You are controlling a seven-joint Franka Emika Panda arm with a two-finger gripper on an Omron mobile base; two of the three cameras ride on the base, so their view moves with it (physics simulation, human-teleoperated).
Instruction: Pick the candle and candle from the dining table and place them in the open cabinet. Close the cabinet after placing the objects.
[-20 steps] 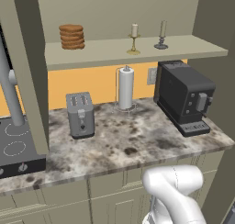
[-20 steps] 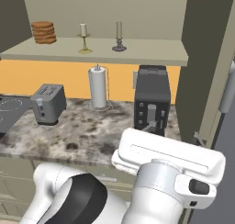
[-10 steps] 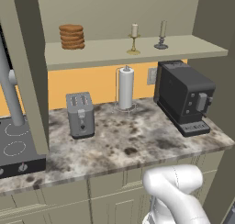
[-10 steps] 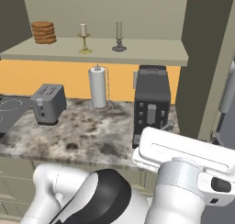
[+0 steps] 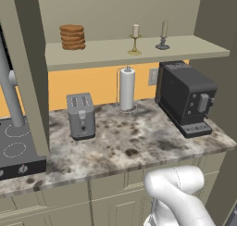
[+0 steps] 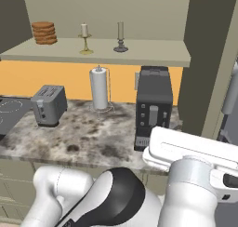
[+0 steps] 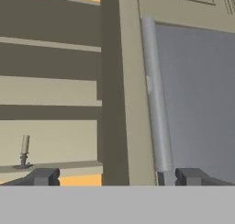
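Candles stand on the open cabinet (image 5: 139, 51) shelf near the upper centre of both base views, brass-gold candle (image 5: 135, 39) beside silver-grey candle (image 5: 163, 35), so placing seems done and closing remains. The hand view adds the door's long grey handle (image 7: 155, 99) just above the released, wide-open end effector (image 7: 117, 176).

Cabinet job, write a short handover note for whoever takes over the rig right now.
Gripper: open, holding nothing, aimed at the cabinet door's edge beside its long grey handle.
Brass candle and silver candle: both upright on the open cabinet shelf, right of a stack of brown discs.
Done: both candles placed.
Left: close the cabinet; the doors stand open.
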